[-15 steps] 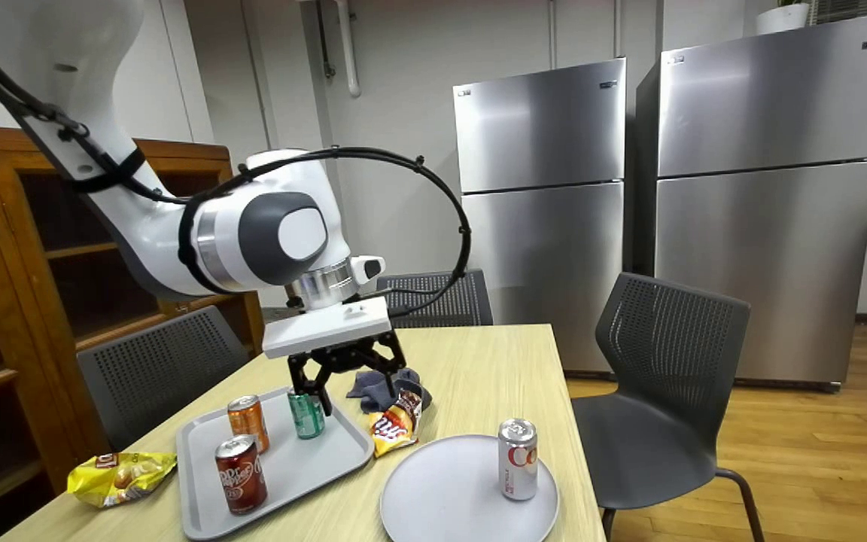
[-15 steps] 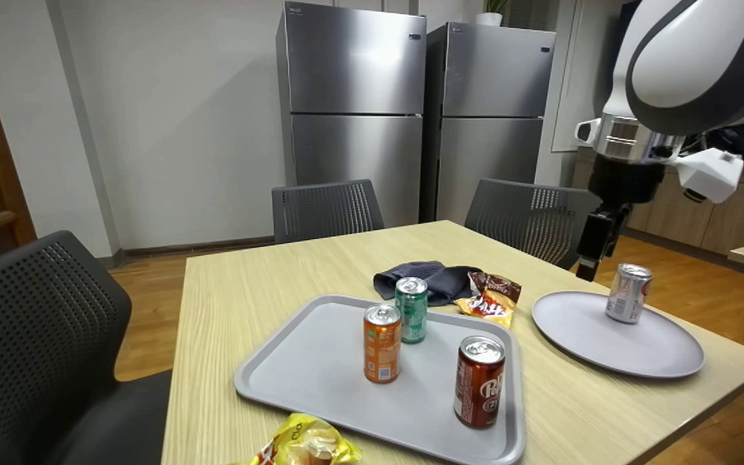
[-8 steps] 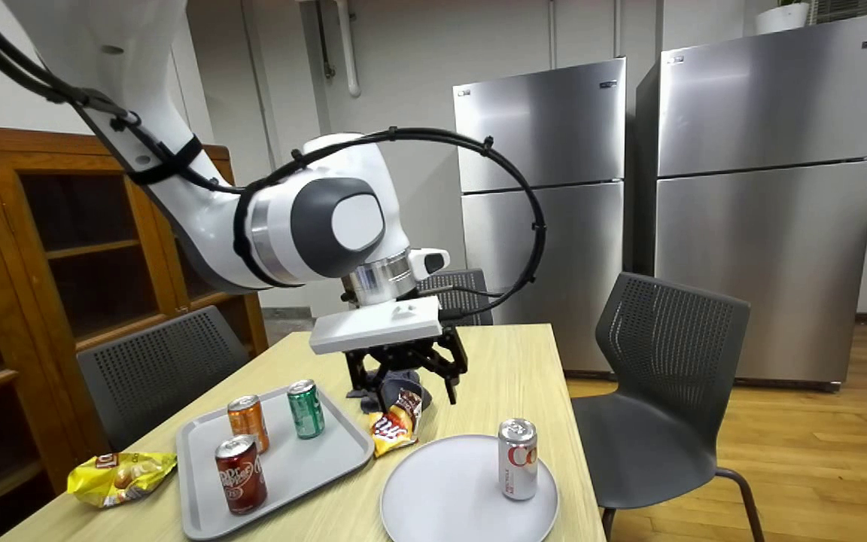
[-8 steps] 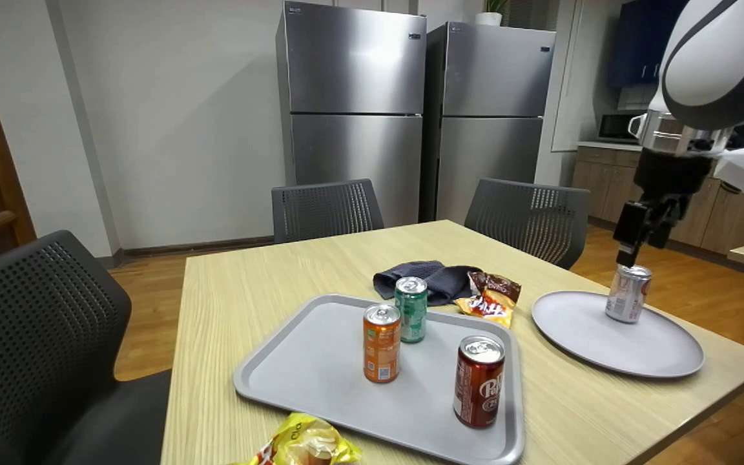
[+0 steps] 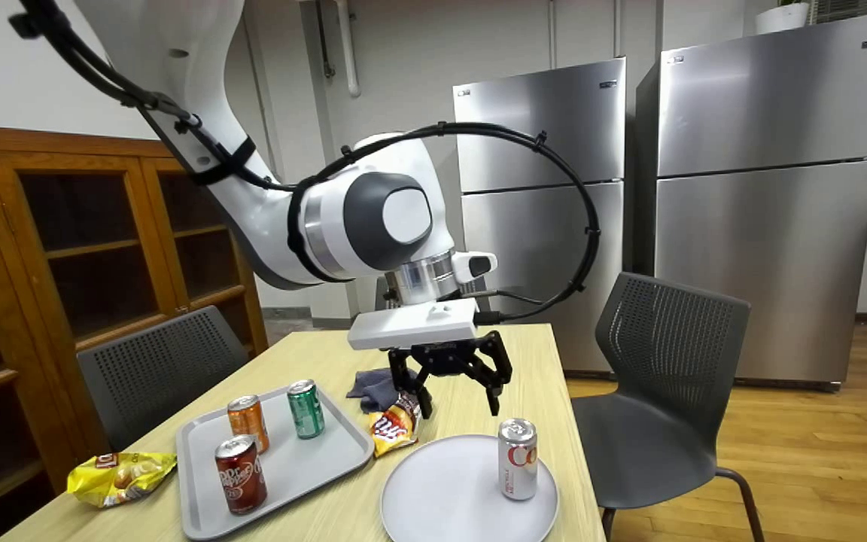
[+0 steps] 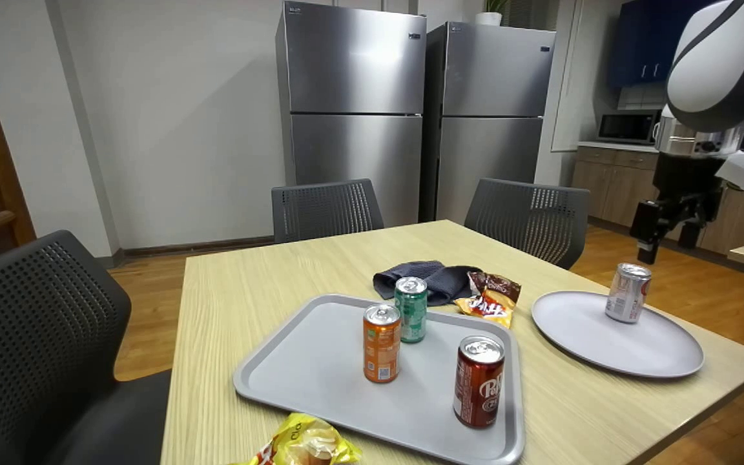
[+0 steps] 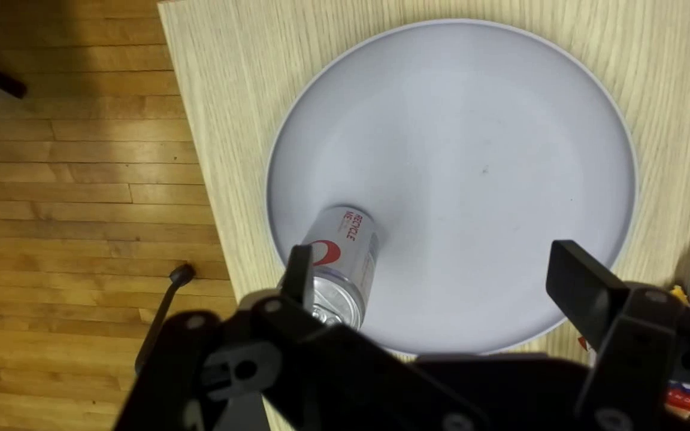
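Noting a shift of the tool (image 5: 460,411) toward 3 o'clock in an exterior view: one second ago it partly hid the green can (image 5: 305,409) on the tray (image 5: 305,470); that can now shows whole. Tool condition: released, fingers (image 7: 581,290) spread wide, at about 10 o'clock from the silver can (image 5: 518,461) and clear of it. The silver can stands upright, unmoved, on the plate (image 5: 433,497), at 8 o'clock from its centre in the wrist view. Tray and plate likewise unchanged.
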Controlling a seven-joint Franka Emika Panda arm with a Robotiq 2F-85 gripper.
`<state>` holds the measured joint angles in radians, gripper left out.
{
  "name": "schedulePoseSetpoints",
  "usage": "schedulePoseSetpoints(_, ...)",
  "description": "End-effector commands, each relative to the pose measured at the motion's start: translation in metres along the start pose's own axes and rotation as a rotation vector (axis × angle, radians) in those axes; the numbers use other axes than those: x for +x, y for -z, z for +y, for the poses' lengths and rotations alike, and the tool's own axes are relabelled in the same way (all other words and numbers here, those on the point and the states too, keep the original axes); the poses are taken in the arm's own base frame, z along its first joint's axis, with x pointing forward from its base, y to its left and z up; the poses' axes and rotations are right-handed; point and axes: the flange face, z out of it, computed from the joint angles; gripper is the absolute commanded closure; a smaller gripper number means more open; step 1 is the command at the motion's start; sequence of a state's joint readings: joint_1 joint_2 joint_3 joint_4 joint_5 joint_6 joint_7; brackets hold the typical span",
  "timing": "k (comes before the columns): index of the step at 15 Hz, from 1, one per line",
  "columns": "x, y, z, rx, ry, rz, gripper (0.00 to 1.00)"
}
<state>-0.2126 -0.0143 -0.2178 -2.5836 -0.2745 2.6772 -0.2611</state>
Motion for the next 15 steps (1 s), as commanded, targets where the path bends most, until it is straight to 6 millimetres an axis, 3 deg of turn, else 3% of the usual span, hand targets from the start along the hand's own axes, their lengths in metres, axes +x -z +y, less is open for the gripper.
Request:
schedulePoseSetpoints(1, 0.001, -0.001, 0.001, 0.000, -0.001, -0.003, 0.00)
schedulePoseSetpoints(10, 0.003, -0.004, 0.003, 0.002, -0.036, -0.010, 0.00)
schedulePoseSetpoints(15, 0.014, -0.021, 0.011, 0.026, -0.163, -0.036, 0.00)
